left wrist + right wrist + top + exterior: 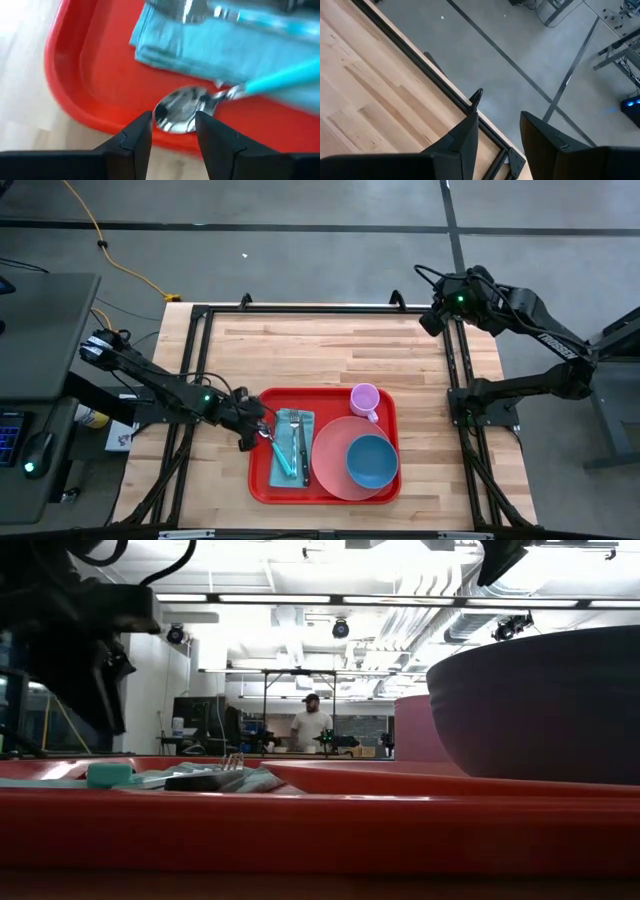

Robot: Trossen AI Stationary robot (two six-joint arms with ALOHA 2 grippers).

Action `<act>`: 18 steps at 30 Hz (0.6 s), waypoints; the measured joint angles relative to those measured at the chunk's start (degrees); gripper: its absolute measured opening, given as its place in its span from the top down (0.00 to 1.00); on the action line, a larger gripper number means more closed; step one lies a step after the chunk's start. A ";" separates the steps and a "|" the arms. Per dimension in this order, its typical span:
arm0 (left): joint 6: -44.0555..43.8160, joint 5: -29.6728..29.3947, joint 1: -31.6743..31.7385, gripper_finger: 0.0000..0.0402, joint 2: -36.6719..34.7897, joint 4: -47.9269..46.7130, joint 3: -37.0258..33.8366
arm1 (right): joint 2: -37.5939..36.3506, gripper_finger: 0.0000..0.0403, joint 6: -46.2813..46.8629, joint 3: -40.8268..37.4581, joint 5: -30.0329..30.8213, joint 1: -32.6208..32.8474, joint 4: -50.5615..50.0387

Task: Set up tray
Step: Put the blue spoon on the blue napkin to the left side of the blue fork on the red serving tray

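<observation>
The red tray [262, 490] lies at the table's near middle. On it are a folded teal napkin [283, 465] with a fork [302, 445], a teal-handled spoon [280, 80], a pink plate [330, 460] carrying a blue bowl [372, 462], and a pink cup [365, 398]. My left gripper [255, 435] is open over the tray's left rim. In its wrist view the spoon's bowl [175, 112] lies on the tray floor [100, 75] just past the gap between the fingers [174, 130]. My right gripper [432, 320] waits open above the table's far right corner.
Bare wooden table stretches from the tray to the far edge. A black frame rail [320, 310] runs round the table. In the low view the tray's rim [320, 820] and the bowl [540, 710] fill the foreground, and a person [310, 725] stands far off in the room.
</observation>
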 joint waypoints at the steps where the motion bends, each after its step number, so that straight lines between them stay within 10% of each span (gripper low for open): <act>1: 1.84 0.24 0.00 0.55 0.00 -1.07 0.18 | 0.00 0.69 0.00 0.00 -0.13 0.00 -0.02; 18: 19.15 6.20 9.49 0.55 -0.02 -2.08 0.46 | 0.02 0.69 0.00 0.00 -1.14 0.00 -0.04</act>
